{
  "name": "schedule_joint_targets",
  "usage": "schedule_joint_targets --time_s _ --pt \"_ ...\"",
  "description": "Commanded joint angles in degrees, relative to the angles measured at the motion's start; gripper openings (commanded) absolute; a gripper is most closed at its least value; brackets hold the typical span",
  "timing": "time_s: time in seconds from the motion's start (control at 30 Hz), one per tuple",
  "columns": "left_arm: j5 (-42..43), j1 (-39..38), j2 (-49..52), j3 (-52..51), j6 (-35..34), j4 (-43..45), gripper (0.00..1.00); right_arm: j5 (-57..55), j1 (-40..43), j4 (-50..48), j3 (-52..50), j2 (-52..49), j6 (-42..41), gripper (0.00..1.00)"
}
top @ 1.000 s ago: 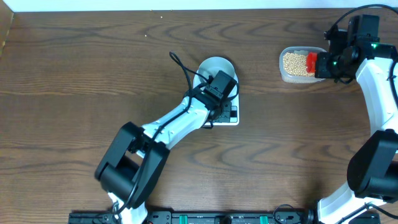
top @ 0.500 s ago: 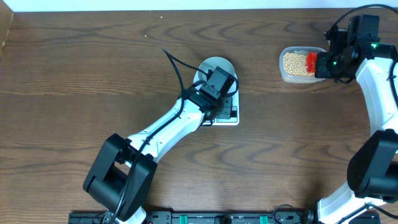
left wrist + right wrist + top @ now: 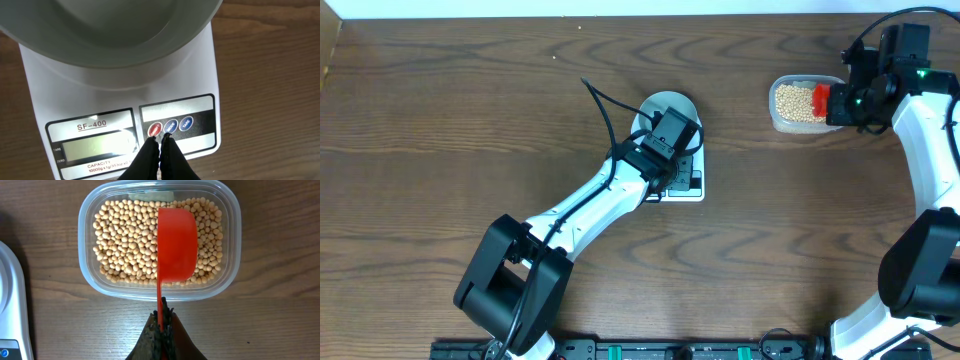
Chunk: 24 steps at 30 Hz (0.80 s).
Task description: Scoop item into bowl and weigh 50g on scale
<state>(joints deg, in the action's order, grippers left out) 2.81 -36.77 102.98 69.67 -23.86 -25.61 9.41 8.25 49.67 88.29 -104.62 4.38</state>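
Dark brown wood-grain table fills the overhead view, its streaked surface matte, with a strip of pale wall along the far edge.

Just right of centre, the left gripper reaches over the front of the scale. Its black fingers are pressed together with no gap and hold nothing. Their tips sit at the lower edge of a red round button; I cannot tell whether they touch it. Two blue round buttons lie just right of the red one, and a rectangular grey-green display lies to its left. The scale is flat, white, smooth plastic with rounded corners. The bowl, round, pale and glossy, stands on the scale's far half.

Well to the right, a clear rounded-rectangular plastic tub rests on the table, filled with small round tan beans. A red plastic scoop lies over the beans, and the right gripper is clamped on its thin handle.
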Motion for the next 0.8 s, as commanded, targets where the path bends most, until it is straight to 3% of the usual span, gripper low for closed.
schedule_joint_targets --time_s 0.0,0.77 --pt "-0.96 0.15 1.05 -1.16 0.87 0.00 0.07 -0.04 0.44 -0.17 0.94 1.01 -0.63 0.01" --pt "-0.92 0.04 7.02 -1.16 0.87 0.98 0.07 -0.07 0.44 -0.20 0.94 1.01 0.44 0.01"
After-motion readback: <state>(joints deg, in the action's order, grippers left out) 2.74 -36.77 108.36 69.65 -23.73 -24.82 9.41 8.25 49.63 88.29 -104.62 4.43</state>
